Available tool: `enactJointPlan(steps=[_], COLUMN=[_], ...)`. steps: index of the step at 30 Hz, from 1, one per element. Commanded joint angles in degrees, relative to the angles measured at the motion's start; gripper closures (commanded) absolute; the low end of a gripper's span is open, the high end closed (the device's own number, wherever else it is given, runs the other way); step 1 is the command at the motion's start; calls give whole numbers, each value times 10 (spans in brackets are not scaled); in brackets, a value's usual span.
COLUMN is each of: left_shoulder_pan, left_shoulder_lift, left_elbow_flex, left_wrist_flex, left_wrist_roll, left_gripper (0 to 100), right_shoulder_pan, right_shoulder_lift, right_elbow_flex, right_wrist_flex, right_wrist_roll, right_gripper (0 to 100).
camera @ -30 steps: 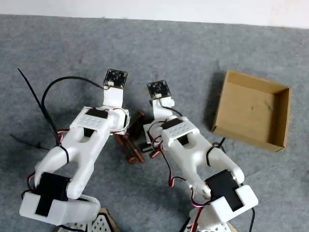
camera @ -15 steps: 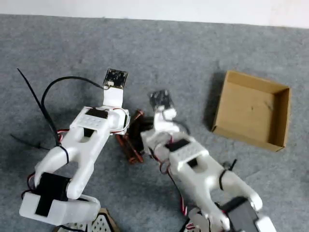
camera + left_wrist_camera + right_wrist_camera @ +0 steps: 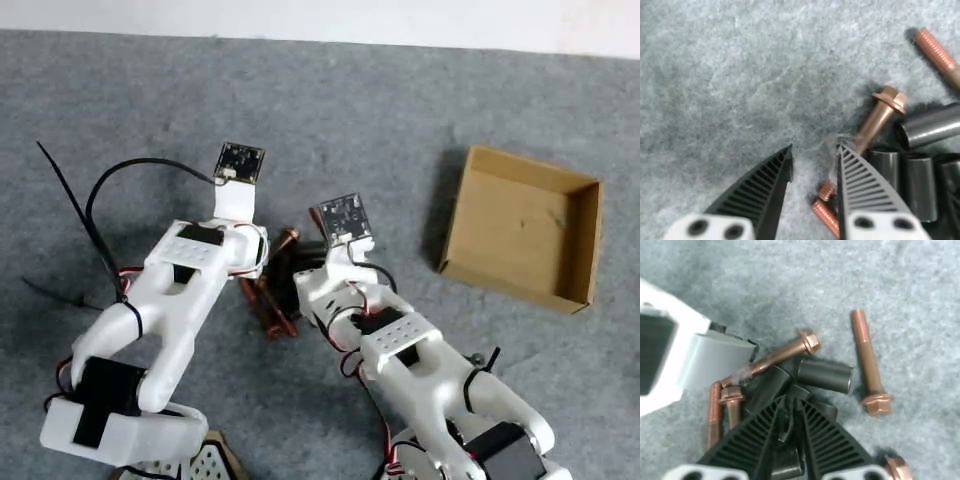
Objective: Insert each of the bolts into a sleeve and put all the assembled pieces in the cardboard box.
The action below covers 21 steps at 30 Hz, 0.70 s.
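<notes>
The left gripper (image 3: pixel 815 147) hangs fingers apart beside the heap of copper bolts (image 3: pixel 879 119) and dark sleeves (image 3: pixel 920 185), the right gripper (image 3: pixel 790 399) over it nearly closed, pinching no sleeve, and the cardboard box (image 3: pixel 510 225) lies well right, bare brown floor showing, on grey carpet (image 3: pixel 400 100) under a white wall (image 3: pixel 300 15).

Soft, even light falls from above on my grey surface (image 3: pixel 400 120), and shadows stay short and faint. The cardboard box (image 3: pixel 520 228) lays a dim shade beside its left wall. By my left gripper (image 3: pixel 815 148), bolts (image 3: pixel 880 117) cast small dark shadows; sleeves (image 3: pixel 930 125) show a dull sheen.
</notes>
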Motion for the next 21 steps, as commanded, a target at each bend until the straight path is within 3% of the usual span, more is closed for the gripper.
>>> enactJointPlan(steps=[1,6,13,21], left_shoulder_pan=[-3,-3,-3,-3], left_shoulder_lift=[-2,-2,-3,-3], left_elbow_flex=[-24,-24,-24,-24], left_wrist_flex=[-7,-7,-7,-10], left_wrist_roll=[5,5,5,5], left_gripper=[858,859,859,858], right_shoulder_pan=[0,5,9,-7], right_shoulder_lift=[-22,-22,-21,93], right_elbow_flex=[-2,-2,-5,-64], right_wrist_flex=[-17,-16,28,90], right_wrist_roll=[-2,-2,-4,-4], right_gripper=[994,968,769,769])
